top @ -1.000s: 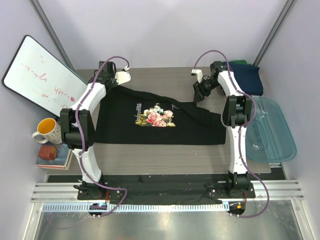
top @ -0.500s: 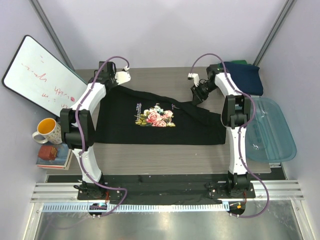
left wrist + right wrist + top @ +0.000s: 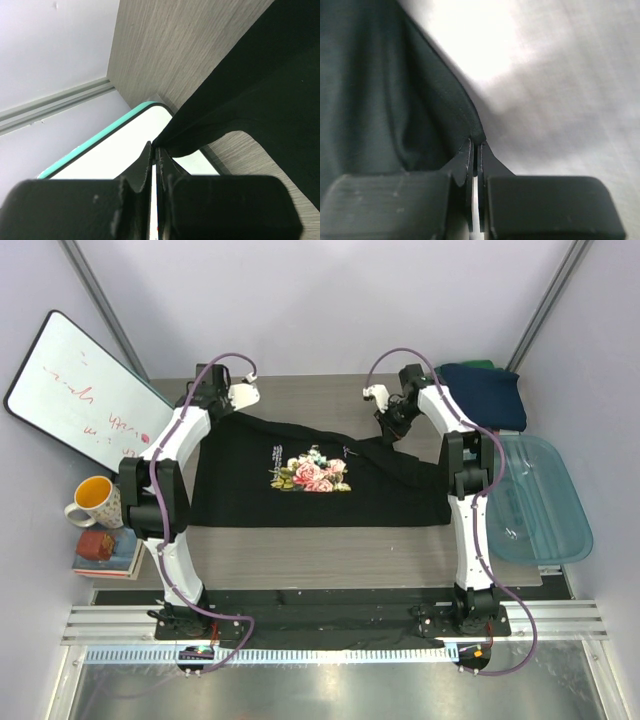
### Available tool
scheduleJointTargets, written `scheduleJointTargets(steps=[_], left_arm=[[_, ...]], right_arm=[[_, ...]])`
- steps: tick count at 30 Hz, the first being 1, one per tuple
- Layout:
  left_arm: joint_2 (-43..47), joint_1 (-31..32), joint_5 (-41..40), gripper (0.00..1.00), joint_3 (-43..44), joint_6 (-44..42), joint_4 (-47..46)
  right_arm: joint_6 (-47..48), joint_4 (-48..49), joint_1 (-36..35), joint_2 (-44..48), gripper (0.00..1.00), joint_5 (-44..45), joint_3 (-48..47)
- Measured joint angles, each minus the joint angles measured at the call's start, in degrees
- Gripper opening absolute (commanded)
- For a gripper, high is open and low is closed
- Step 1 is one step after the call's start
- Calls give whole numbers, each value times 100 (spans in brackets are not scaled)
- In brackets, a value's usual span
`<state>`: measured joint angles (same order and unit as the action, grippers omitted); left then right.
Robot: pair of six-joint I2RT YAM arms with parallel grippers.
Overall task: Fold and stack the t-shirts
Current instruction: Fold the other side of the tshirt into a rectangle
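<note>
Whiteboard (image 3: 85, 390): red handwriting, too small to read.
Left gripper (image 3: 154, 147): fingers pressed together, pinching the far left corner of the black t-shirt, probably to keep it stretched.
Black t-shirt (image 3: 310, 485): spread flat on the table (image 3: 320, 540) between the arms; the white lettering by the rose print is not readable.
Right gripper (image 3: 476, 145): pinching the far right edge, likely for the fold.
Navy t-shirt (image 3: 487, 390): far right corner, waiting.

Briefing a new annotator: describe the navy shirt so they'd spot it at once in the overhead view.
Start at the grey wood table and go to its far right corner, just beyond the translucent blue tub. The navy t-shirt lies there in a compact rectangle, a sliver of green cloth showing behind it. Unlike the black rose-print t-shirt spread mid-table, it is plain and neatly folded.
</note>
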<state>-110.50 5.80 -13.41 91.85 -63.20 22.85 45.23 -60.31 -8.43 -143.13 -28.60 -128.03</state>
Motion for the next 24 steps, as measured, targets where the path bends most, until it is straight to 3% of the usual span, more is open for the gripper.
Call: scheduleJointTargets(steps=[13, 24], left_arm=[[13, 0, 52, 0, -59, 111, 0], [13, 2, 55, 0, -66, 136, 2]], right_arm=[[304, 2964, -59, 116, 1, 1626, 317], [310, 4463, -214, 267, 1, 2063, 380]])
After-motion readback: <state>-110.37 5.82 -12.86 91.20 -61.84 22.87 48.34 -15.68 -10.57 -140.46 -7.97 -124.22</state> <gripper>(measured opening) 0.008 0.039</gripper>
